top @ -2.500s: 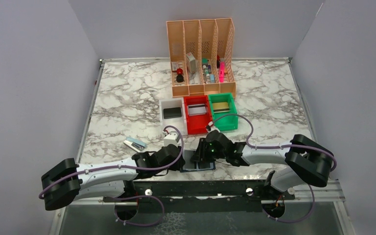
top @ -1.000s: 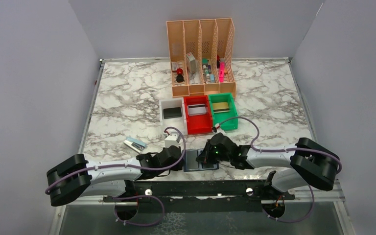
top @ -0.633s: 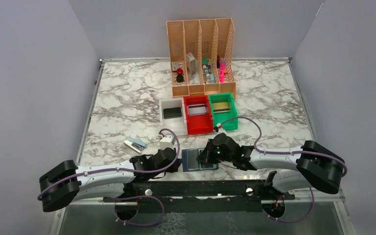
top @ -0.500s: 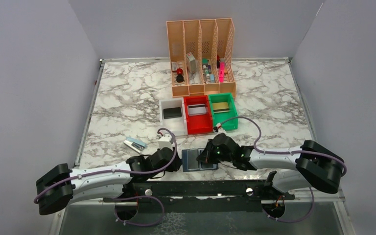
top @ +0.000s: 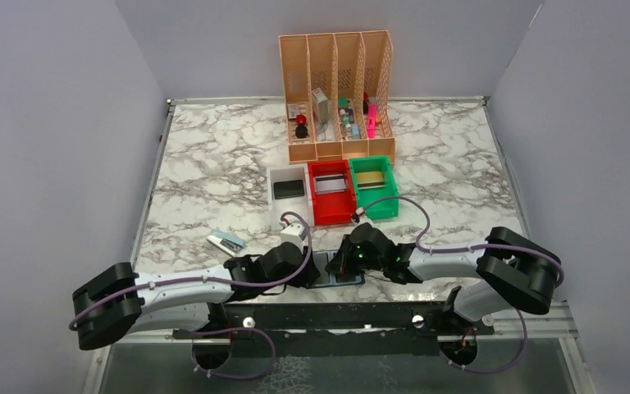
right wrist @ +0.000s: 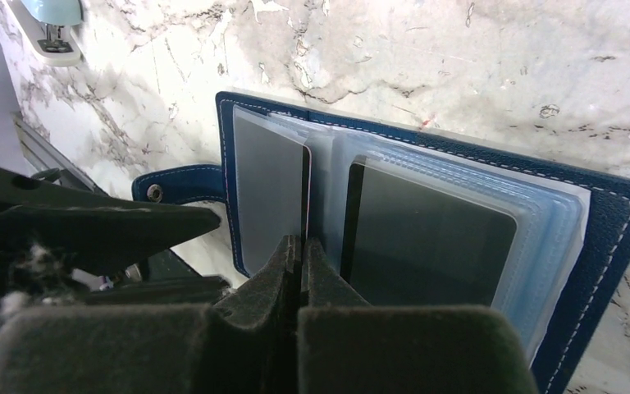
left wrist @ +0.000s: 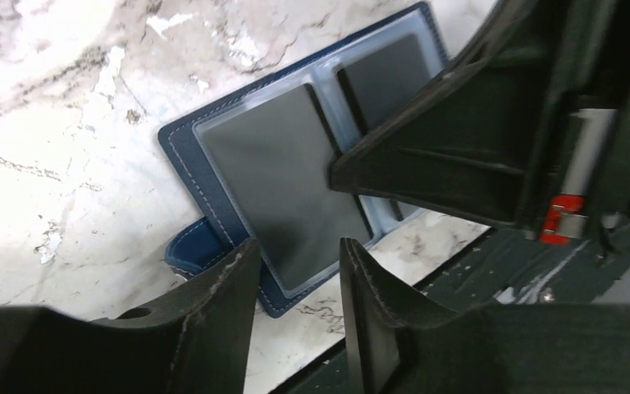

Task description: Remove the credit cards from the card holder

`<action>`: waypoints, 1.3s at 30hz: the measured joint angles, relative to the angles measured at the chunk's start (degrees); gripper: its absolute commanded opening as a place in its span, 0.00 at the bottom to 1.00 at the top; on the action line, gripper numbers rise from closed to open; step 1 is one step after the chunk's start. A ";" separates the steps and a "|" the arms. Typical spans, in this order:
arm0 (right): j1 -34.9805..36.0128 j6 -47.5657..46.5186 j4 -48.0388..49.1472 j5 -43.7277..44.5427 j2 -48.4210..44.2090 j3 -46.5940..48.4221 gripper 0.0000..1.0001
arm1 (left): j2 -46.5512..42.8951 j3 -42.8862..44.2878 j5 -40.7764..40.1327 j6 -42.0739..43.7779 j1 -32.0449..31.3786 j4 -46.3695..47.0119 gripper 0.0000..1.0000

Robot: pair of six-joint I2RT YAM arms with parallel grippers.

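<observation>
Marble table (top: 213, 164) bears, at its near edge, the open card holder (left wrist: 189, 160), where the left gripper (left wrist: 298, 246) has returned, jaws newly half-open and empty, for a pocketed credit card (left wrist: 283, 176) while the fully closed right gripper (right wrist: 299, 246) presses the fold.

From above we see only a sliver of the card holder (top: 353, 280); the left gripper (top: 317, 272) and right gripper (top: 339, 268) cover it. Rack (top: 338, 90) contents at twelve o'clock are too small to tell.
</observation>
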 measured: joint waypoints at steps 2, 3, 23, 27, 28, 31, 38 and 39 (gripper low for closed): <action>0.00 -0.02 0.04 -0.02 -0.02 0.00 0.03 | 2.82 0.15 0.22 0.26 0.00 0.33 0.38; 0.00 -0.02 0.09 -0.02 -0.02 0.00 0.04 | 3.98 0.17 0.24 0.33 0.00 0.39 0.37; -0.28 -0.44 2.62 -0.26 -2.62 -3.23 0.17 | 10.47 2.95 -1.97 -0.26 0.00 0.76 0.18; -0.50 0.02 4.37 -0.85 -2.91 -4.59 0.12 | 10.86 3.21 -2.19 -0.48 0.00 0.66 0.17; -0.61 0.24 4.68 -1.01 -3.13 -4.98 0.12 | 11.06 3.37 -2.25 -0.57 0.00 0.63 0.17; -0.81 0.50 5.01 -1.16 -3.74 -5.44 0.13 | 11.67 3.82 -2.40 -0.87 -0.02 0.50 0.16; -1.18 0.92 5.07 -1.27 -5.42 -6.32 0.14 | 12.31 4.17 -2.89 -1.44 -0.22 0.44 0.16; -1.20 0.92 5.16 -1.40 -5.44 -6.40 0.14 | 12.44 4.24 -2.91 -1.46 -0.26 0.44 0.16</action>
